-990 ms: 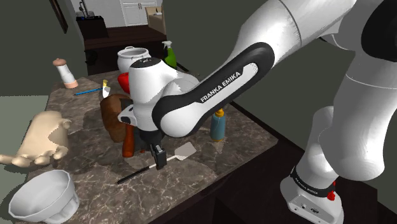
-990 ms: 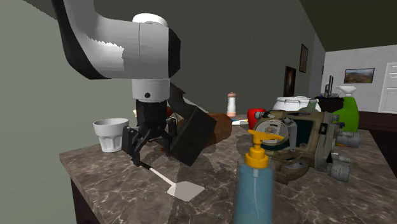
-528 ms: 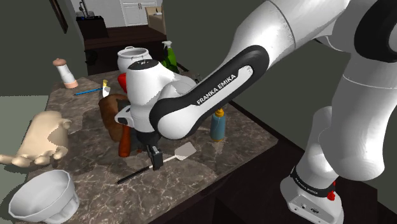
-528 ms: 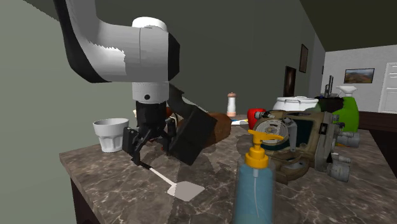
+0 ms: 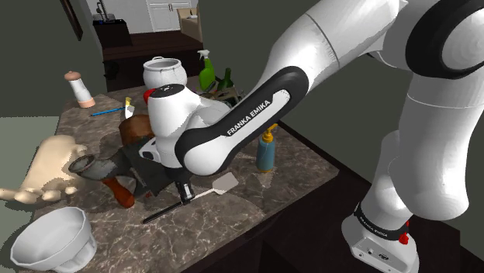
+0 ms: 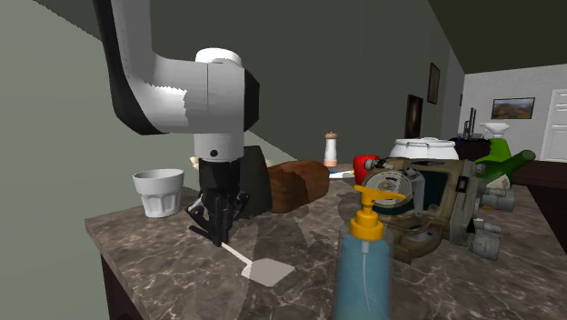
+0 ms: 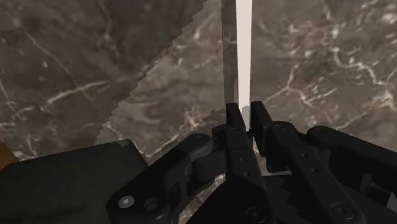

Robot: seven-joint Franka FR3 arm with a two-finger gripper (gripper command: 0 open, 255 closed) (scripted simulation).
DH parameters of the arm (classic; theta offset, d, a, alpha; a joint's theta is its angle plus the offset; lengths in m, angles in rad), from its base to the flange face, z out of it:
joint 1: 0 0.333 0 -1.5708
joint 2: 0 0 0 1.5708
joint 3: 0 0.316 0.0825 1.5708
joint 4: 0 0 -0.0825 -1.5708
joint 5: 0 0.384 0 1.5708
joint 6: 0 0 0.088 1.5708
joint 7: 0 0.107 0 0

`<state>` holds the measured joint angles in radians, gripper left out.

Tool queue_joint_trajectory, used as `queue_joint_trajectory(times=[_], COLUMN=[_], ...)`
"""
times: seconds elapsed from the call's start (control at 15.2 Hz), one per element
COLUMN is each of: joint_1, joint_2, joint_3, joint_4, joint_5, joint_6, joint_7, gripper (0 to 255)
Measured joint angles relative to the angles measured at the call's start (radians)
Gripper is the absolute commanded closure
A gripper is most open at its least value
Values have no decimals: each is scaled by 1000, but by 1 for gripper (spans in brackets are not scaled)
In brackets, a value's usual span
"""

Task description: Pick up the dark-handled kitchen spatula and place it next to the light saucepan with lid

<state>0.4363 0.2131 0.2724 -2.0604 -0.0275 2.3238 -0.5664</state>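
Low at the shoulder view's centre, the all-black two-finger gripper [image 5: 184, 194] sits down on the dark marbled countertop [image 5: 302, 167], jaws pinched on the pale shaft of the dark-handled, pale-bladed spatula [image 5: 223, 184] lying flat there; a mid-length hold should balance it for carrying to the white lidded saucepan [image 5: 163, 71], upper left.

Clutter laid out on a dark marbled worktop [image 5: 225, 213]
In the shoulder view, a blue pump bottle [image 5: 266, 152] with an orange top is seen right of centre. A white fluted bowl [image 5: 53, 239] is placed at the lower left, with a beige hand-shaped object [image 5: 48, 169] above it. A white shaker [image 5: 79, 89] is set at the upper left and a green spray bottle [image 5: 206, 71] near the top centre.
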Motion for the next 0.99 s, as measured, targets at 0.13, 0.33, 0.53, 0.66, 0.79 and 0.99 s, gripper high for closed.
queue_joint_trajectory(times=[0.13,0.33,0.53,0.66,0.79,0.99], joint_1=[0,-14,-18,-20,-22,-22], joint_2=[0,-54,-80,-96,-111,-131], joint_3=[0,0,0,0,0,2], joint_4=[1,-60,-53,-44,-36,-13], joint_5=[0,20,30,36,41,46], joint_6=[-1,8,-26,-51,-74,-116], joint_7=[0,-22,-30,-35,-38,-40], gripper=[255,255,255,255,255,255])
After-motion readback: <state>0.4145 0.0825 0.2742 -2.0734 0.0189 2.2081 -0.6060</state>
